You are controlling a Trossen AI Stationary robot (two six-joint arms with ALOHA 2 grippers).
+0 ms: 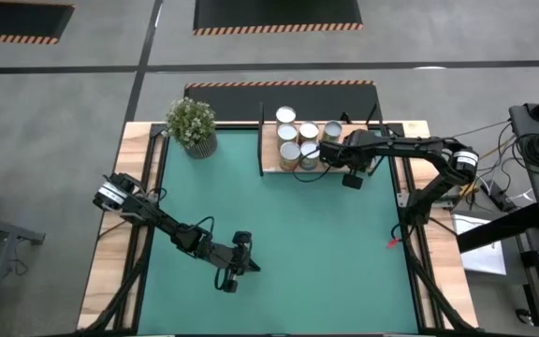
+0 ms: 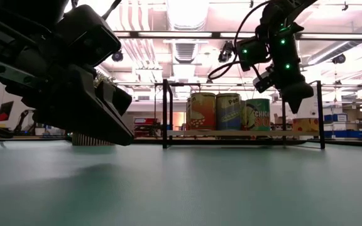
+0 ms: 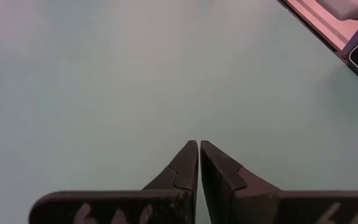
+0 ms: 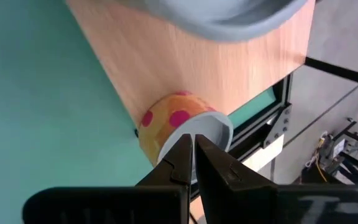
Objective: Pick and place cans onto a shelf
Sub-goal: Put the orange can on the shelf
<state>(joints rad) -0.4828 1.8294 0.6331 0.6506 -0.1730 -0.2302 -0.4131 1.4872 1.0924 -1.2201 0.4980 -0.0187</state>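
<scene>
High view, cans: six silver-topped cans (image 1: 299,142) stand clustered on the light-wood shelf (image 1: 396,131) at the far edge of the green mat (image 1: 279,243), beside a potted plant (image 1: 192,124).
High view, right gripper: the right gripper (image 1: 352,178) hangs over the shelf's front edge, just beside the cans, holding nothing.
High view, left gripper: the left gripper (image 1: 229,281) waits low over the near part of the mat, well apart from the shelf.
Low view, shelf: printed cans (image 2: 230,112) stand upright in a row; the right gripper (image 2: 292,94) hangs to the right of them, above the board.
Left wrist view, fingers: pressed together over bare mat, pinching nothing.
Right wrist view, fingers: tips (image 4: 185,152) pressed together, empty, over an orange pink-dotted can (image 4: 169,121) at the shelf's edge.
Advice: no can shows loose on the mat, so placing looks done or nearly so; I judge the right arm should back away straight and high, so it does not clip the dotted can.
</scene>
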